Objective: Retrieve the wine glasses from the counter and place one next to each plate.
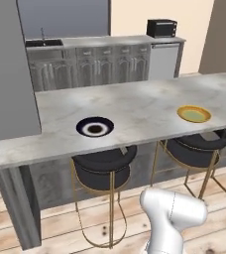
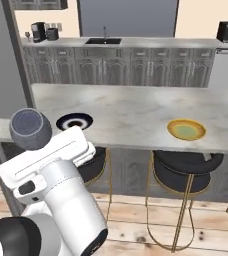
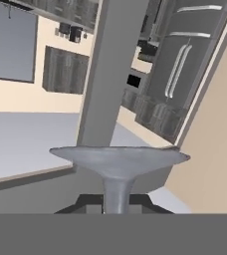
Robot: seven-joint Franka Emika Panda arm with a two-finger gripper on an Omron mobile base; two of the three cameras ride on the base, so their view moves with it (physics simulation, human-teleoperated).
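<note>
Clear bluish-grey stemmed wine glass (image 3: pixel 119 164) gripped at stem by pincer (image 3: pixel 116 205); keep upright, set beside dark navy white-ringed plate (image 1: pixel 94 127) on marbled tabletop (image 1: pixel 135 106).

Two black stools on gold legs, one (image 1: pixel 105 166) and the other (image 1: pixel 194 149), sit tucked under the near desk, side by side on the wood floor (image 1: pixel 60 228). Far back there's a sink (image 2: pixel 104 41), a black microwave (image 1: pixel 161 28) at the right end, and a coffee machine (image 2: pixel 38 31) off left.
</note>
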